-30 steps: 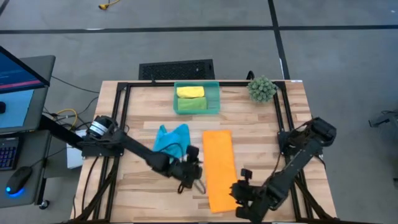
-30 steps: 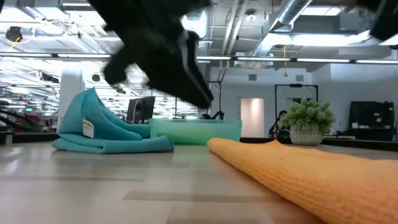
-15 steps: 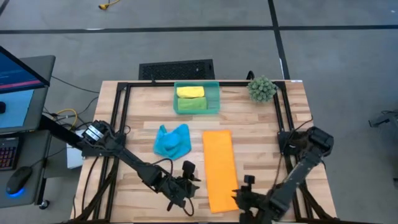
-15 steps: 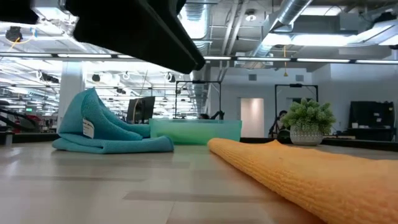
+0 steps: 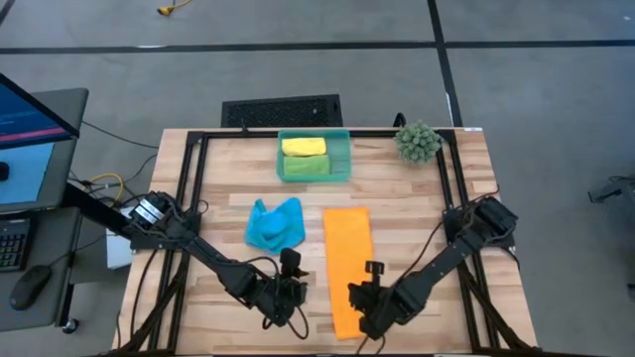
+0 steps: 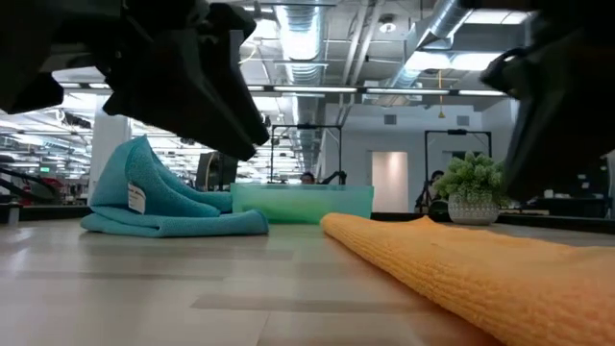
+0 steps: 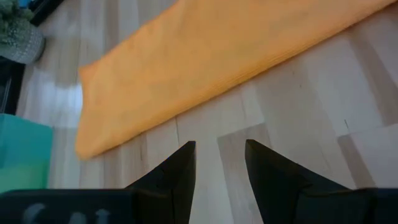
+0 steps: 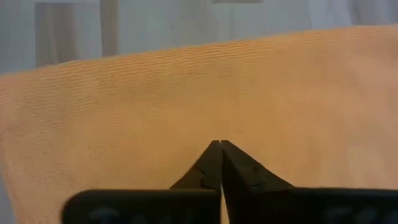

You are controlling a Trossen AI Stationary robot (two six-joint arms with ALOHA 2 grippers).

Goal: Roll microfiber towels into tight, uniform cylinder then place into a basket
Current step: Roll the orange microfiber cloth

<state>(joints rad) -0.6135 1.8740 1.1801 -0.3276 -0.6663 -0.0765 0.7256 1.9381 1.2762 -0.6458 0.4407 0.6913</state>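
Two arms reached across the wooden table [image 5: 417, 213], both low near its front edge. Largest of the cloths, the orange towel [image 5: 349, 266] lay flat as a long folded strip down the middle. The right gripper [image 8: 219, 163] hung over the strip's near end, its fingers pressed together tip to tip with nothing visibly pinched between them; whether the tips touched the fabric could not be told. Its arm stretched diagonally in from the right. The left gripper [image 7: 219, 163] hovered just beside the strip's left edge, fingers parted and holding nothing, bare wood showing between them. Its arm ran in from the left. Behind lay the blue towel [image 5: 274, 224], crumpled in a heap. At the far edge the basket [image 5: 314, 157] held the yellow towel [image 5: 304, 146] and green towel [image 5: 306, 167], both rolled. From the low camera, both grippers appeared only as dark, cut-off shapes.
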